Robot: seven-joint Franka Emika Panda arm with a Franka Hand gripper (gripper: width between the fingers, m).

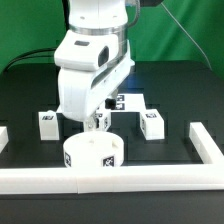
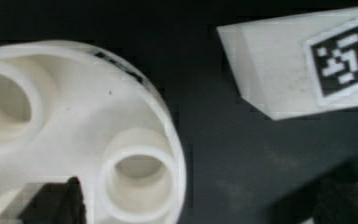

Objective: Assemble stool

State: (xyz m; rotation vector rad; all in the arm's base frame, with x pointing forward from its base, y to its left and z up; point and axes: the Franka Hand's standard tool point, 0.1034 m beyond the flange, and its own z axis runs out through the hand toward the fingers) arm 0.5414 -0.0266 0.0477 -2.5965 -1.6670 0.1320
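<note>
The round white seat (image 1: 93,153) lies on the black table close to the front rail. In the wrist view the seat (image 2: 69,110) shows two round sockets. My gripper (image 1: 95,126) hangs just above the seat's far rim. In the wrist view my gripper (image 2: 197,188) is open and empty, with one finger over the seat and the other over bare table, the rim between them. One tagged leg block (image 1: 47,123) lies toward the exterior view's left and another (image 1: 152,122) toward its right. A tagged block (image 2: 309,65) lies beside the seat in the wrist view.
A long white rail (image 1: 110,180) runs along the front, with a side rail (image 1: 205,145) at the exterior view's right and a short piece (image 1: 3,135) at its left. Another white tagged part (image 1: 121,100) lies behind the arm.
</note>
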